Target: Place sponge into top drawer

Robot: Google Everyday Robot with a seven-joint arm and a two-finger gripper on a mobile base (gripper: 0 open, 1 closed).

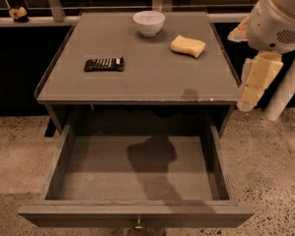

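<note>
The pale-yellow sponge (188, 46) lies on the grey table top (142, 82) at the back right, next to a white bowl (148, 22). The top drawer (137, 214) is pulled out wide below the table top, and nothing lies inside it. Its small round knob (138, 225) shows at the bottom edge. My gripper (249, 98) hangs off the right side of the table, pointing down, level with the table's front right corner. It is to the right of and nearer than the sponge, not touching it, and holds nothing.
A dark ribbed snack bar (104, 64) lies on the left of the table top. The table has a low raised rim (45, 78). A white post (284, 95) stands behind the gripper at the right. Speckled floor surrounds the drawer.
</note>
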